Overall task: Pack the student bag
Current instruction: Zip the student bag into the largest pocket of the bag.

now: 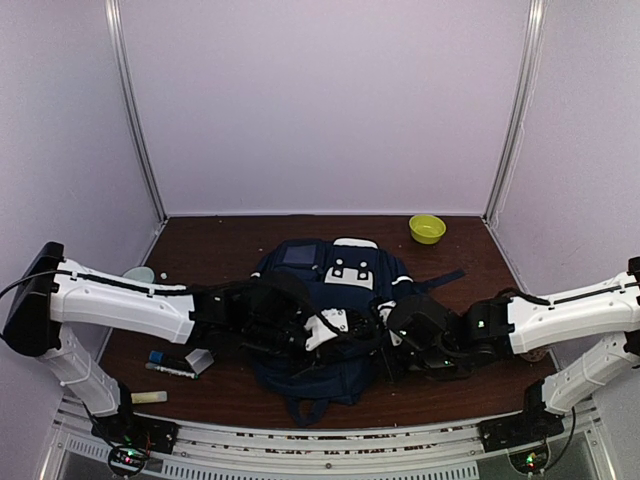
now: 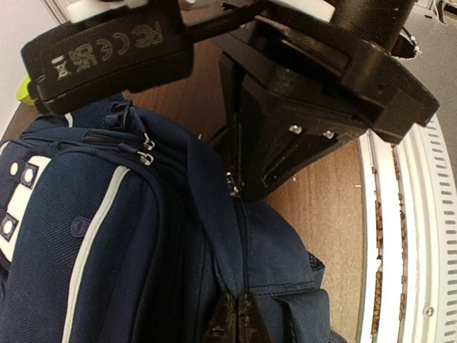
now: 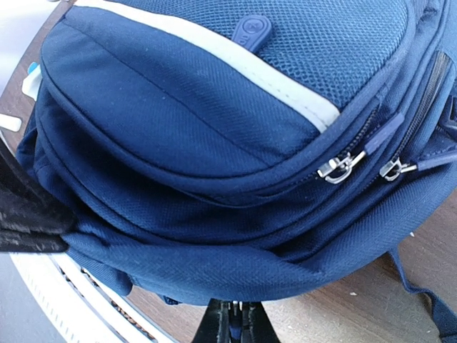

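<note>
**Both arms pinch the student bag at mid-worktop**

The student bag [image 1: 310, 378] lies flat in the middle of the worktop [image 1: 215, 250]. Its white buckle patch points toward the far edge and a dark strap loop hangs toward the near edge. White stripe trim curves over the front pocket, and two metal zip pulls [image 3: 335, 168] sit side by side at the pocket's edge.

The left fingers [image 2: 225, 321] are clenched together on a raised fold of the bag's navy fabric. The right fingers [image 3: 221, 327] are clenched too. Their tips press onto the same ridge of fabric, right at a small zip pull. Whether they pinch the pull or the cloth cannot be told. The two arms reach in over the bag from opposite sides, and their tips are near each other.

Toward the left edge, a dark marker [image 1: 170, 370] and a small white block [image 1: 200, 360] lie just beside the bag. A pale stick [image 1: 148, 397] rests near the near-left corner. A yellow-green bowl [image 1: 427, 228] stands at the far right corner, well apart from the bag.
</note>
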Controlling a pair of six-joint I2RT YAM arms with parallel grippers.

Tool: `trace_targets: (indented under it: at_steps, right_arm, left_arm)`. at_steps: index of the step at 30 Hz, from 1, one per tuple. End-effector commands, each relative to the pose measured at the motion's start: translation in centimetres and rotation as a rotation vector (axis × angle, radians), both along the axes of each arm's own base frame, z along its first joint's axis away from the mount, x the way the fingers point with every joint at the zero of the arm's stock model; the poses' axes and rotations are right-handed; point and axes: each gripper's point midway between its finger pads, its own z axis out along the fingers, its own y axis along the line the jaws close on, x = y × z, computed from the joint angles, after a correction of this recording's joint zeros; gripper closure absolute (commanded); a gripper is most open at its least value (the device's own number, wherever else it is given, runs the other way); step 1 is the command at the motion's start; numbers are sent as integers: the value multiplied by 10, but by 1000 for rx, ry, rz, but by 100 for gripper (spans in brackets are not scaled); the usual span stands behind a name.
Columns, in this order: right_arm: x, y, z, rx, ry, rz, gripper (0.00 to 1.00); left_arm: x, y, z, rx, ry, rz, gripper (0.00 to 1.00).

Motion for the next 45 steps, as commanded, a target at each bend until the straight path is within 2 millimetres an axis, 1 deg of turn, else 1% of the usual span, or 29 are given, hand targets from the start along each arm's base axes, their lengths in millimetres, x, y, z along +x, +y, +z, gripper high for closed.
trace_targets:
  at_steps: [1, 7, 14, 17, 21, 23, 27, 30, 33, 35, 40, 42, 43, 45]
  right_arm:
    - [19, 2, 25, 31, -91, -45, 100]
    - [32, -13, 15, -20, -75, -75, 100]
    - [45, -24, 10, -55, -68, -87, 100]
    - [51, -28, 9, -63, -64, -99, 100]
    - [64, -32, 13, -62, -72, -118, 100]
    - [73, -34, 15, -67, -77, -134, 100]
    - [93, -43, 10, -71, -48, -179, 100]
    - [102, -44, 11, -48, -31, -183, 100]
    - [104, -45, 15, -43, -39, -177, 100]
    - [102, -48, 17, -41, -44, -179, 100]
    - [93, -68, 17, -57, -50, -208, 100]
    - [87, -76, 15, -57, -48, -220, 100]
    - [83, -80, 13, -60, -42, -223, 100]
    - [76, -88, 8, -58, -30, -237, 100]
  left_arm:
    - [6, 23, 11, 41, -59, 48, 100]
    - [6, 51, 17, 69, -82, 95, 100]
    - [9, 71, 35, 35, -98, 152, 100]
    - [8, 74, 43, 12, -97, 162, 100]
    - [5, 73, 55, -28, -87, 154, 100]
    - [5, 71, 59, -39, -83, 149, 100]
    - [7, 70, 72, -69, -88, 157, 100]
    - [6, 71, 73, -74, -84, 151, 100]
    - [2, 67, 65, -61, -59, 131, 100]
    - [-1, 61, 58, -56, -34, 114, 100]
    - [-7, 31, 51, -79, 36, 44, 100]
    - [-14, 19, 49, -74, 64, -8, 100]
    - [-19, 13, 45, -61, 76, -37, 100]
    - [-29, 6, 41, -45, 99, -92, 100]
